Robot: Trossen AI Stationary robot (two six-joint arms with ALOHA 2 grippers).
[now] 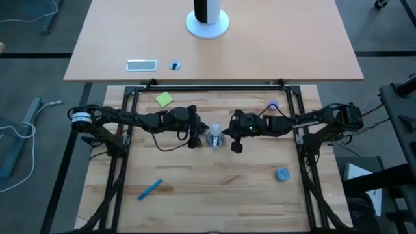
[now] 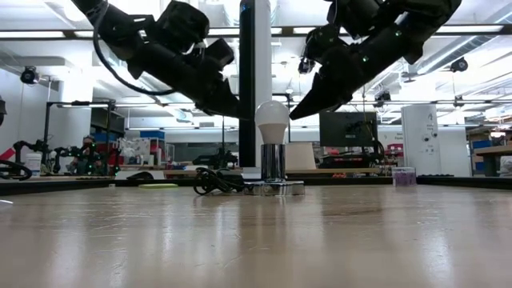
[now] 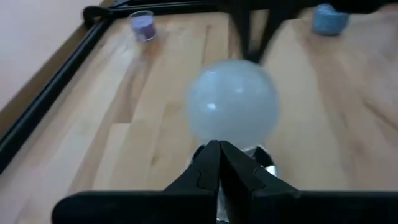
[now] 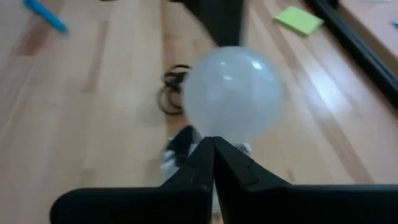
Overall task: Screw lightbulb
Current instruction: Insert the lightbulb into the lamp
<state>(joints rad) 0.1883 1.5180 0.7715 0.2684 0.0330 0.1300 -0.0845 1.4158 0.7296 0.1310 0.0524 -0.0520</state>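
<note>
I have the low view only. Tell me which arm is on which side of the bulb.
Observer: From above, the left claw is on the left of the lightbulb and the right claw on its right.
Operator: Report the fingers.
Observer: Both wrist views show the fingers pressed shut and holding nothing, each tip pointing at the bulb.
Operator: List what else is on the table.
Observer: A blue pen lies front left and a blue-grey cap front right, both well clear of the bulb.
</note>
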